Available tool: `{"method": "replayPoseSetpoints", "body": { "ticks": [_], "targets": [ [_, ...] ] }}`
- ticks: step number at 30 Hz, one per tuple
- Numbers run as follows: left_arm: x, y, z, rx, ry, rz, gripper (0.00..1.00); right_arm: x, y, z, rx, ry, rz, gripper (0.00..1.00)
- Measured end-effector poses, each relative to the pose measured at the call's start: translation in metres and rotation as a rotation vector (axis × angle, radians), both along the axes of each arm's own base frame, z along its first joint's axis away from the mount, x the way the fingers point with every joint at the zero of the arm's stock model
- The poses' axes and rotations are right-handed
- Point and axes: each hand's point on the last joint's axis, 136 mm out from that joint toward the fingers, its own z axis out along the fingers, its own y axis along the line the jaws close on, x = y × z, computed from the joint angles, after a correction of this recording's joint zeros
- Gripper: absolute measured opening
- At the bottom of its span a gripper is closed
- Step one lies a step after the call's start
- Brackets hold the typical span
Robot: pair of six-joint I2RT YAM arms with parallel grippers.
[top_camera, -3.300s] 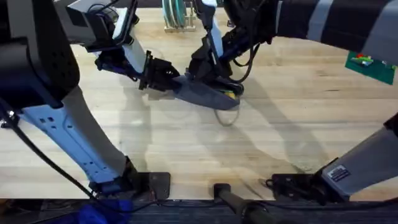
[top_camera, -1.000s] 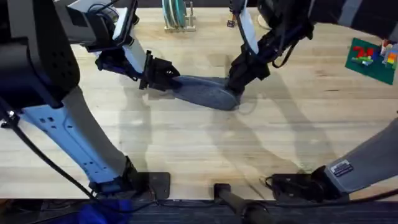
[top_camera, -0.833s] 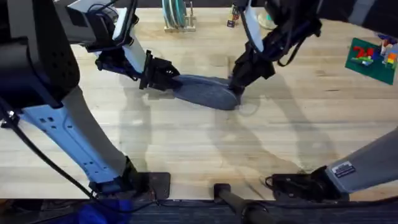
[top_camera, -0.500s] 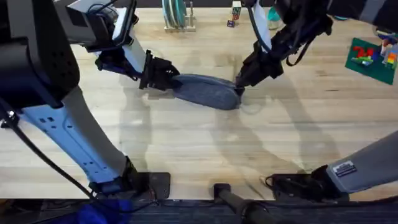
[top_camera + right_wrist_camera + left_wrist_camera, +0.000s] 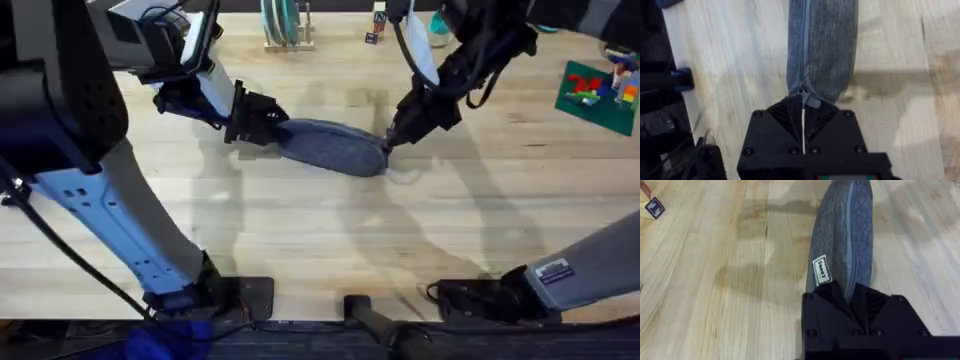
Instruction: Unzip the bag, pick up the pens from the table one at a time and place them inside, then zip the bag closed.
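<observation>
Tension explains the setup — the left gripper (image 5: 252, 122) is clamped on one end of the bag (image 5: 330, 148) on the table (image 5: 300, 240), anchoring it, while the right gripper (image 5: 393, 138), pinched on the zipper pull (image 5: 812, 103), draws it closed.

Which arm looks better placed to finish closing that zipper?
The right. Its gripper is shut at the zipper pull at the bag's right end. The left gripper pinches the opposite end, bracing the bag.
</observation>
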Motion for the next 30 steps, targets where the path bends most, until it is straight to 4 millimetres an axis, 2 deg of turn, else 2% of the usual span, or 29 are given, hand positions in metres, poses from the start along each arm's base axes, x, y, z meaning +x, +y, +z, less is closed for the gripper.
{"method": "replayPoseSetpoints", "body": {
  "ticks": [22,25,30],
  "targets": [
    [0.0,-0.002,0.001,-0.005,0.0,-0.004,0.041,-0.009,-0.015,-0.007,-0.095,0.029,0.009,0.034],
    [-0.001,-0.002,0.001,-0.006,0.001,-0.004,0.041,-0.015,-0.019,-0.013,-0.115,0.05,0.012,0.035],
    [0.0,-0.002,0.001,-0.005,0.0,-0.004,0.041,-0.033,-0.04,-0.031,-0.216,0.109,0.02,0.034]
  ]
}}
